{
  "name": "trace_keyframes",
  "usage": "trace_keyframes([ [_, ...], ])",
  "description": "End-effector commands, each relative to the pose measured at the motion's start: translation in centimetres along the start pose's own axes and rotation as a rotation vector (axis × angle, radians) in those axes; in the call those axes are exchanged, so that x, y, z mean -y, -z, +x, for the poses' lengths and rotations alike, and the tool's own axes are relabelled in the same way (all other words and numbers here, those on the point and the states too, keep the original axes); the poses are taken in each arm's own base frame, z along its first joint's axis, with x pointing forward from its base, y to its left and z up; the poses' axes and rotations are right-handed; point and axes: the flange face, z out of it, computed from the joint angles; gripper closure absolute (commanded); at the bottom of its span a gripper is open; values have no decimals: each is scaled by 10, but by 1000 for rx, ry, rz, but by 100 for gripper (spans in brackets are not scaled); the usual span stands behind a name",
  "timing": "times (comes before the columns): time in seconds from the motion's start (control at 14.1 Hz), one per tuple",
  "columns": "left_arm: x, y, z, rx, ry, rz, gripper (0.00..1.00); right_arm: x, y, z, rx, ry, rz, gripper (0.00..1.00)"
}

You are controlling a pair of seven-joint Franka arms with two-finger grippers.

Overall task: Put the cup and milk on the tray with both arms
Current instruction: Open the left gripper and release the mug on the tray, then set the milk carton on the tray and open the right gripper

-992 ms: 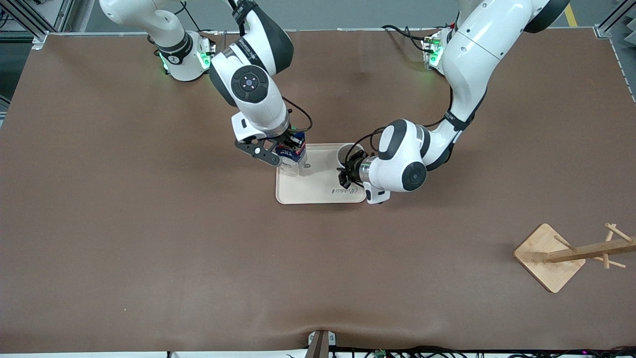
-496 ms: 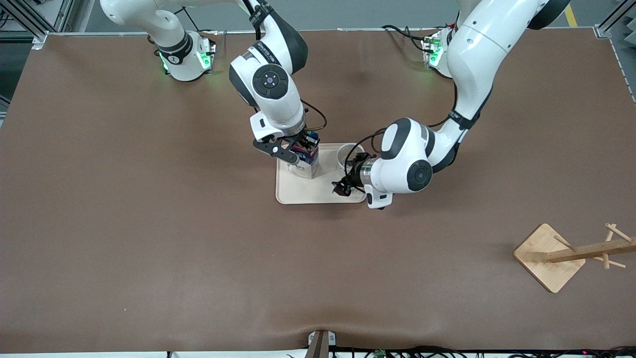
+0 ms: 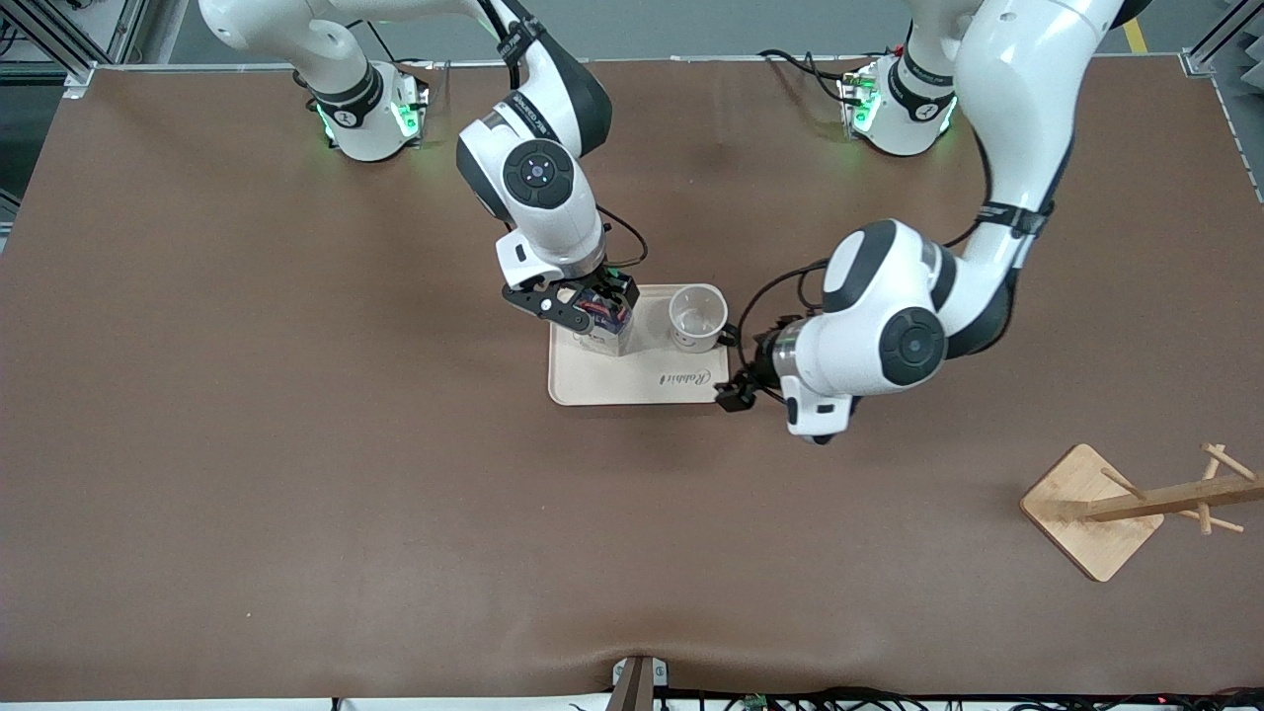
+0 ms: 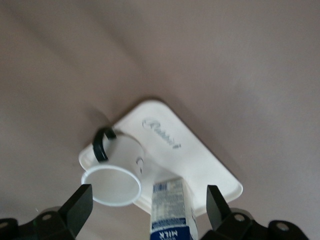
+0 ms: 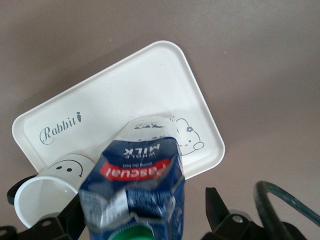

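Observation:
The cream tray [image 3: 632, 387] lies mid-table. On it the white cup [image 3: 698, 318] stands upright, at the corner toward the left arm's base. The dark blue milk [image 3: 604, 338] stands on the tray's end toward the right arm. My right gripper [image 3: 591, 308] hovers over the milk, open, its fingers on either side of the carton top [image 5: 135, 175] with a gap on one side. My left gripper [image 3: 736, 391] is open and empty, over the table just off the tray's corner. It faces the cup [image 4: 112, 182] and the milk [image 4: 170, 212] on the tray [image 4: 200, 160].
A wooden rack [image 3: 1096, 509] stands upright toward the left arm's end, nearer the front camera. Brown table mat surrounds the tray on all sides. The smiley face on the cup [image 5: 42, 192] and the tray's bear drawing [image 5: 187, 137] show in the right wrist view.
The left gripper opened, let go of the cup and drew back off the tray. The right gripper shifted the milk further onto the tray and opened around it.

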Motion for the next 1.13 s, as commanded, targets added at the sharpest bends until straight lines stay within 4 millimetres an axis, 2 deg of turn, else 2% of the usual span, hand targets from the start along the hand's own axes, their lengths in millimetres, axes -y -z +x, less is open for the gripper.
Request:
trace_keyframes([
  [0.0, 3, 36, 4, -101, -48, 7, 0, -7, 49, 17, 53, -7, -58, 0],
  [0.14, 11, 64, 15, -130, -78, -23, 0, -19, 88, 32, 87, -32, -112, 0],
  [0.28, 24, 92, 29, -167, -154, -30, 0, -25, 130, 55, 67, -59, -66, 0],
  [0.35, 33, 106, 41, -193, -183, -19, 0, -37, 146, 73, 77, -92, -42, 0],
  [0.5, 45, 128, 54, -243, -246, -5, 0, -61, 173, 85, 95, -131, -70, 0],
  [0.64, 59, 150, 66, -287, -302, 8, 0, -96, 222, 121, 96, -189, -52, 0],
  [0.71, 67, 161, 76, -303, -320, 10, 0, -112, 234, 136, 93, -212, -43, 0],
  [0.78, 75, 171, 84, -309, -347, 15, 0, -132, 260, 140, 72, -189, -9, 0],
  [0.85, 85, 184, 89, -315, -374, 21, 0, -165, 275, 157, 66, -150, 10, 0],
  [0.99, 104, 203, 101, -320, -411, 39, 0, -244, 289, 198, 66, -34, 42, 0],
  [1.06, 112, 211, 106, -326, -428, 43, 0, -284, 291, 219, 51, 57, 44, 0],
])
